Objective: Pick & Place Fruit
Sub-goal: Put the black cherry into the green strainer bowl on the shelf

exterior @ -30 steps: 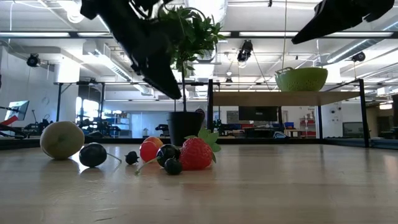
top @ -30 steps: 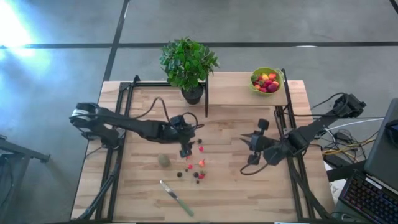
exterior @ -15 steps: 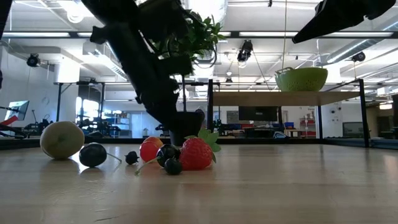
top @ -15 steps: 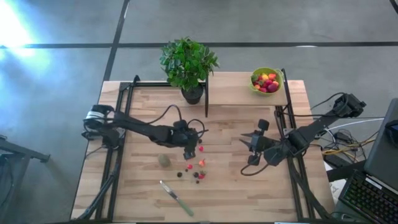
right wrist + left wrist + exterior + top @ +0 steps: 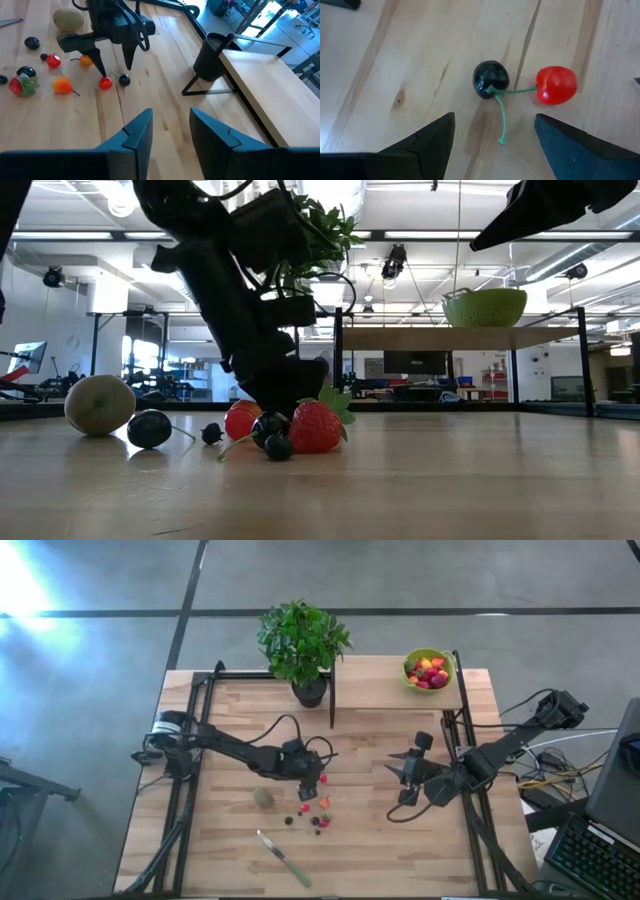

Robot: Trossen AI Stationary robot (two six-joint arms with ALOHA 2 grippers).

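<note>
A dark cherry (image 5: 490,79) joined by a stem to a red one (image 5: 556,85) lies on the table (image 5: 410,50), between the wide-open left gripper (image 5: 492,137). Closing off-centre risks squirting it sideways or snagging the stem. The right gripper (image 5: 170,127) waits well apart, part-open, empty.

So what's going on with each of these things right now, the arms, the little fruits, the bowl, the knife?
Left gripper: open, lowered over a dark cherry and a red cherry, holding nothing.
Right gripper: open, empty, raised off to the side.
Strawberry: lying on the table.
Kiwi-like ball: resting apart from the berries.
Green bowl: upright on the raised shelf, holding fruit.
Knife: lying flat.
</note>
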